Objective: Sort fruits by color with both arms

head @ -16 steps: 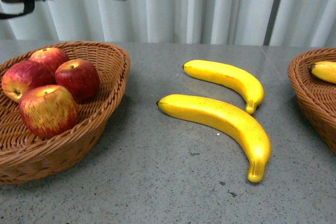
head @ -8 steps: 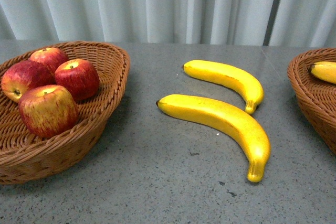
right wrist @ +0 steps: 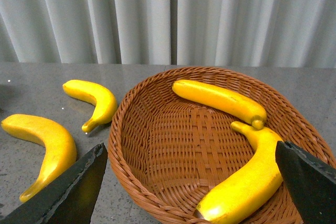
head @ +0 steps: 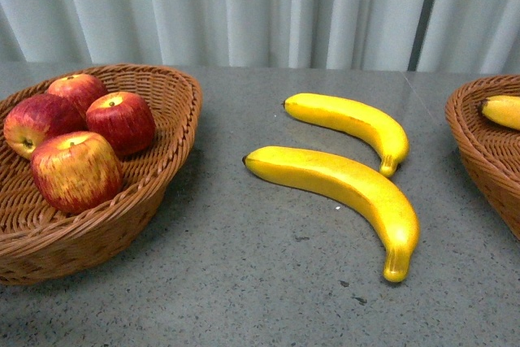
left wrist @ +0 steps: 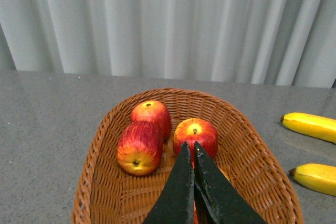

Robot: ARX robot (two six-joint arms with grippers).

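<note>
Bananas (head: 351, 123) — two loose on the tabletop (head: 244, 274) between the baskets, apples (head: 75, 170) all gathered in the left basket (head: 180, 123); left claw (left wrist: 190, 148) pinched shut above them, right claw (right wrist: 189, 148) spread wide over the right basket (right wrist: 157, 129) — next, probably, reaching down for the nearer banana (head: 345, 188).

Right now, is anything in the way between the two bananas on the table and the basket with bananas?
No, nothing visible. Only bare table lies between the near banana, the far banana and the banana basket. They just have to go over its wicker wall.
</note>
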